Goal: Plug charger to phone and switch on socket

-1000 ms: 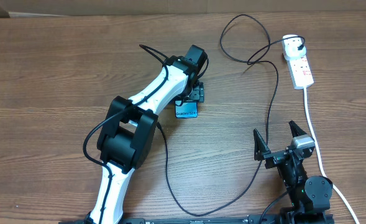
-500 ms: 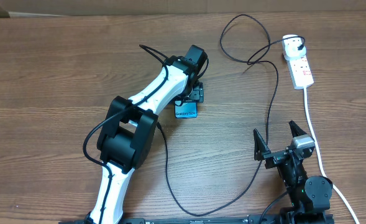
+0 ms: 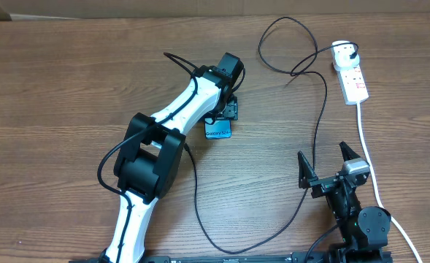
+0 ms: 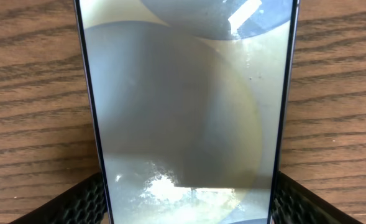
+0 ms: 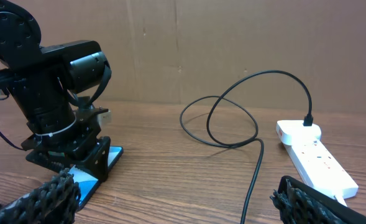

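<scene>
The phone (image 3: 217, 131) lies on the wood table, its blue end with black text showing from under my left gripper (image 3: 228, 111). In the left wrist view the phone (image 4: 183, 112) fills the frame and my left gripper's (image 4: 189, 211) fingers press on its two long edges. The charger's black cable (image 3: 320, 117) runs from its white plug (image 3: 344, 51) in the socket (image 3: 355, 82), loops, and trails toward the front. I cannot make out its tip. My right gripper (image 3: 328, 169) is open and empty near the front right, with the phone (image 5: 84, 180) and the socket (image 5: 319, 160) ahead of it.
The socket's thick white cord (image 3: 369, 157) runs down the right side past my right arm. The black cable (image 5: 256, 168) crosses the table between my right gripper's (image 5: 183, 208) fingers. A cardboard wall stands behind the table.
</scene>
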Robot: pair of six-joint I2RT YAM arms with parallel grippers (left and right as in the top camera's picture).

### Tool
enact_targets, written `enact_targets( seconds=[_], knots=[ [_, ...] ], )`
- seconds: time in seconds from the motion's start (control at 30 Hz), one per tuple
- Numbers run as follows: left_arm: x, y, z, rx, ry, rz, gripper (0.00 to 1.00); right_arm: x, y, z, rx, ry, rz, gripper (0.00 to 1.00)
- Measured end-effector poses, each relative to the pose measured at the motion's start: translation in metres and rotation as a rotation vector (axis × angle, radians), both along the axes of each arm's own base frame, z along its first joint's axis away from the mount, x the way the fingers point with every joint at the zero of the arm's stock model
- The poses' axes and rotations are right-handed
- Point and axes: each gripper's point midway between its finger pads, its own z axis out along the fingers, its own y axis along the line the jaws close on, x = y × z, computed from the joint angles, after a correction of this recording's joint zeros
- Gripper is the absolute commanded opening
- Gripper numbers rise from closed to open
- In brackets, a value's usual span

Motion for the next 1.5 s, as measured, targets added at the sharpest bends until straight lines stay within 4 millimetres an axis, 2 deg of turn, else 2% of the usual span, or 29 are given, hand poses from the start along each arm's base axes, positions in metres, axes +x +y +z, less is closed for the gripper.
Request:
enact_targets(
  seconds=[0.17, 0.43, 0.8, 1.23, 1.5],
  knots=[
    [0.0001, -0.0005, 0.0007, -0.003, -0.001, 0.000, 0.74, 0.0000, 0.0000, 0.0003, 0.000, -0.001, 0.000, 1.00],
    [0.0004, -0.0013, 0.0003, -0.007, -0.002, -0.001, 0.82, 0.0000, 0.0001, 0.0003, 0.000, -0.001, 0.000, 1.00],
    [0.0047, -0.0047, 0.0016, -0.023, -0.019, -0.002, 0.73, 0.0000, 0.0001, 0.0002, 0.000, 0.000, 0.000, 1.00],
    [0.0048, -0.0047, 0.0016, -0.022, -0.020, -0.006, 0.81, 0.0000, 0.0000, 0.0001, 0.000, 0.000, 0.000, 1.00],
    [0.0041, -0.0056, 0.0014, -0.012, -0.026, -0.010, 0.79, 0.0000, 0.0000, 0.0002, 0.000, -0.001, 0.000, 1.00]
  ],
)
